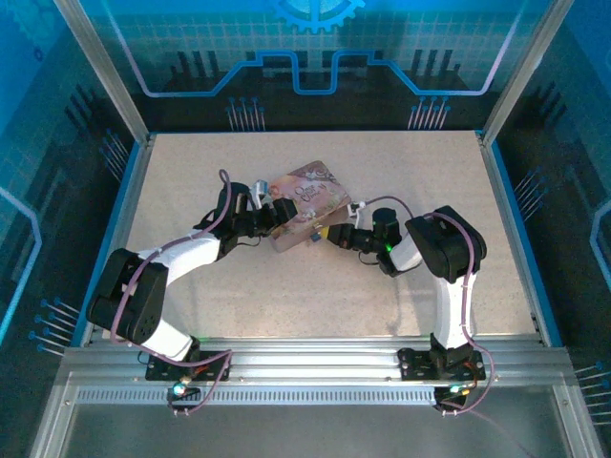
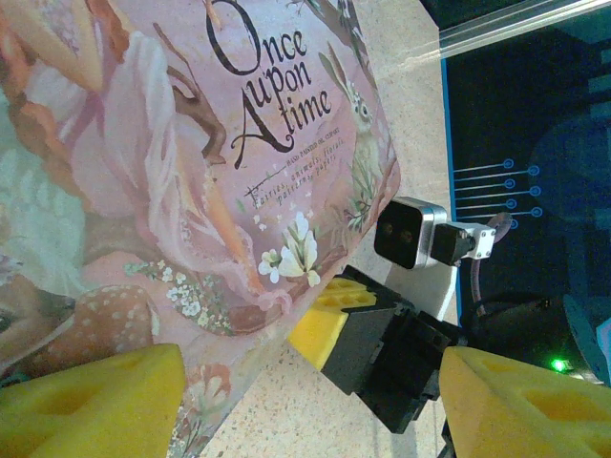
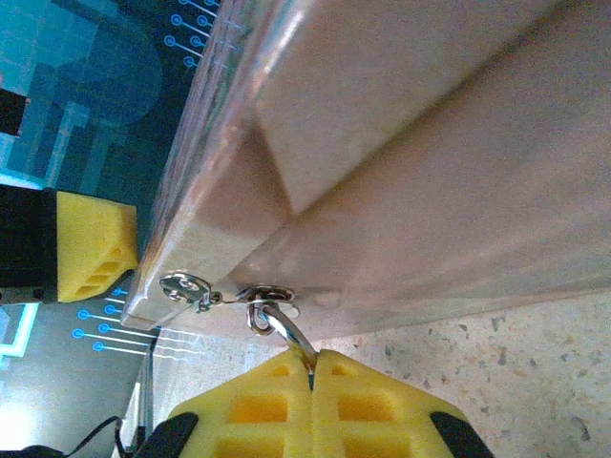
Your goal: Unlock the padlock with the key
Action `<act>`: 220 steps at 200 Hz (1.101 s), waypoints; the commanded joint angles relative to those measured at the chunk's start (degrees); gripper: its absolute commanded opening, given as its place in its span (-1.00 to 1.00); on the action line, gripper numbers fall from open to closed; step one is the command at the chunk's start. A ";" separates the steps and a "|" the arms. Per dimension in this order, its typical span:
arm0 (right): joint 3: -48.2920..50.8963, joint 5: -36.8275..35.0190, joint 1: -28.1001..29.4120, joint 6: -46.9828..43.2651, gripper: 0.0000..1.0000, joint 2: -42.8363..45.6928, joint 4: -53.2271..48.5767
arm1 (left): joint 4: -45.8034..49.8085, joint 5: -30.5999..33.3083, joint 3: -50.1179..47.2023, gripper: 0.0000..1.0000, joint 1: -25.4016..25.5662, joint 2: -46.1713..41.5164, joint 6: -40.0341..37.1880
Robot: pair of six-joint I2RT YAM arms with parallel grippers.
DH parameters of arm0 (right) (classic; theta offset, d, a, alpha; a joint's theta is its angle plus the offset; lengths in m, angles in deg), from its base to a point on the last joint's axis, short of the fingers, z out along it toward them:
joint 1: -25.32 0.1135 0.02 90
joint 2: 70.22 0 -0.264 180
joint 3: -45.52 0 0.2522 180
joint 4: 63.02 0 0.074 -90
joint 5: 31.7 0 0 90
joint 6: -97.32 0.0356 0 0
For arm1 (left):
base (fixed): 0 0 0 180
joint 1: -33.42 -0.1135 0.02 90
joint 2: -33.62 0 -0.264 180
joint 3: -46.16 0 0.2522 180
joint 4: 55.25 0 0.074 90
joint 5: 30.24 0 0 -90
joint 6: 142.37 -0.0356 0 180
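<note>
My right gripper (image 3: 313, 367) is shut on the padlock. Its body is hidden behind the yellow pads; only the thin silvery shackle (image 3: 286, 332) sticks out, hooked through the hasp (image 3: 270, 296) on the side of the pink tin (image 1: 305, 196). From above, a bluish speck of the padlock (image 1: 312, 239) shows at the right gripper (image 1: 325, 232). A small silvery oval piece (image 3: 181, 286) hangs by a tiny ring beside the hasp; I cannot tell whether it is the key. My left gripper (image 2: 305, 410) is open, one pad (image 2: 91, 401) at the tin's corner, holding nothing.
The tin (image 2: 191, 153) lies askew mid-table between both arms, printed "Once upon a time". The right gripper's yellow fingers (image 2: 329, 320) press against its near edge, close to my left gripper (image 1: 277, 215). Speckled tabletop (image 1: 286, 286) stretches around, walled by blue panels.
</note>
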 commanded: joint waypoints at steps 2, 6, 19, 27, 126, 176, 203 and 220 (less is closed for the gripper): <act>-0.62 1.14 -0.93 2.06 -0.99 0.38 1.96 | 7.20 -0.23 -2.81 0.45 1.06 0.72 1.34; -0.64 1.15 -0.93 2.23 -0.99 0.27 1.97 | 7.22 -0.27 -2.73 0.44 1.06 0.73 1.36; -0.63 1.15 -1.10 2.92 -0.99 0.19 1.94 | 7.29 -0.26 -2.68 0.44 1.06 0.70 1.34; -0.63 1.26 -1.24 3.13 -0.99 0.16 1.85 | 7.29 -0.31 -2.64 0.44 1.06 0.70 1.21; 3.57 -0.01 -4.42 -2.05 -0.99 6.58 -4.63 | 8.27 0.27 -1.59 0.49 1.06 -0.98 0.42; 4.96 -0.72 -4.63 -10.29 -0.99 17.41 -18.90 | 13.67 1.81 0.48 0.60 -0.12 -7.12 -4.50; 4.82 -0.65 -4.65 -15.36 -0.99 23.59 -28.56 | 16.57 3.29 0.16 0.69 -0.71 -12.13 -7.86; 5.00 -1.05 -4.62 -18.37 -0.99 28.02 -34.79 | 17.99 4.79 -0.55 0.75 -1.09 -15.57 -9.61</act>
